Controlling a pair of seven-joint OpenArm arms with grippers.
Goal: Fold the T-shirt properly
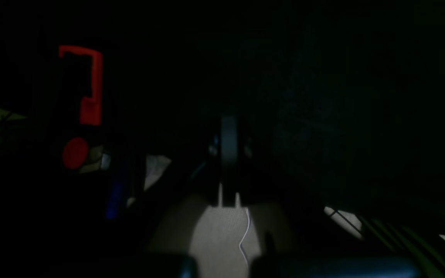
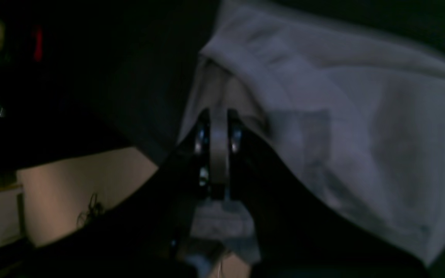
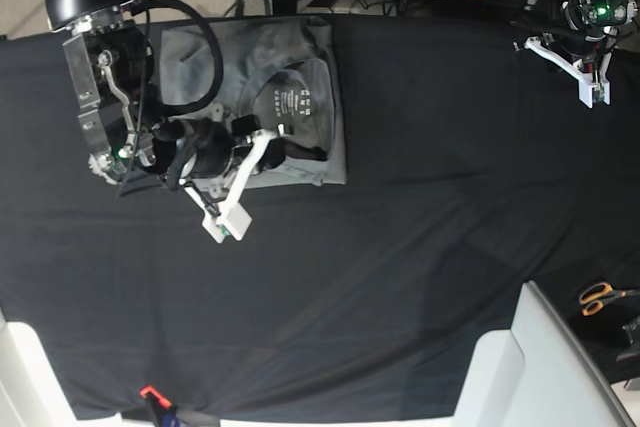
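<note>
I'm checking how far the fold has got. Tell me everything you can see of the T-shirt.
The T-shirt is light grey, soft and slightly wrinkled, apparently cotton. It lies folded into a compact rectangle on the black table cloth, toward the far side on the base view's left. A round neckline with a small printed label shows on top. The right arm reaches across its near edge, and the right gripper is shut over the cloth; whether it pinches any is unclear.

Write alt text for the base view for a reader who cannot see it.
A light-grey T-shirt, folded into a compact rectangle, lies on a black table cloth at upper left, with the right gripper just beyond its lower edge. The left gripper hangs apart at the upper right, holding nothing. Orange-handled scissors lie at the far right edge.
</note>
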